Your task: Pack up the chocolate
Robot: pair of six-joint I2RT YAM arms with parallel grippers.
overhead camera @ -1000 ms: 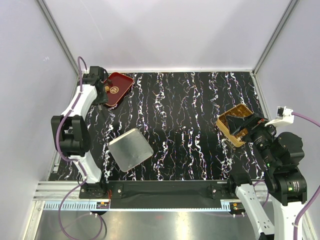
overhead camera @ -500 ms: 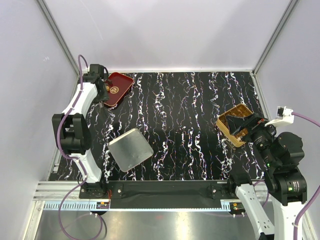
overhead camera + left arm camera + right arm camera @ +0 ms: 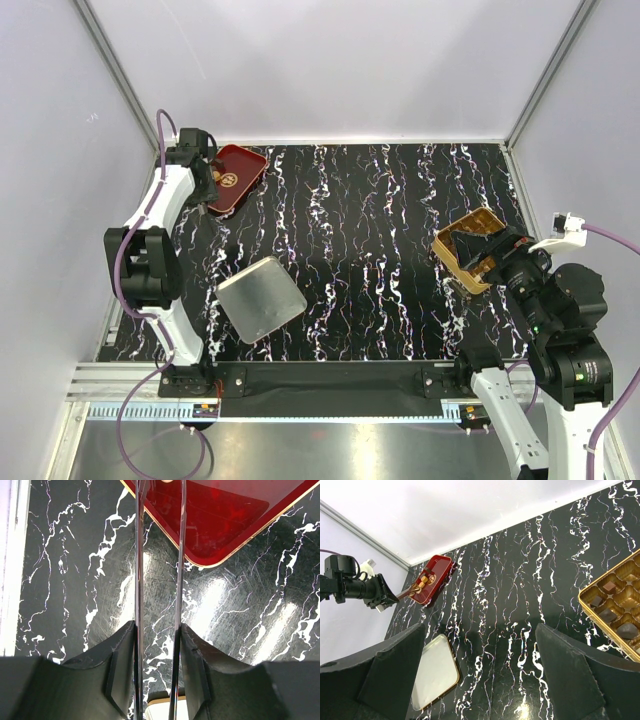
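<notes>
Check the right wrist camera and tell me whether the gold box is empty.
No, a few dark chocolates sit in separate compartments of the gold box.

Chocolate (image 3: pixel 423 579) lies on tray (image 3: pixel 443 565) far-left; box (image 3: pixel 619 583) right.

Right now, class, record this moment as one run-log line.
left fingers: clamped on tongs, reaching over red tray | right fingers: open, near gold box | chocolate: some pieces in gold box
</notes>
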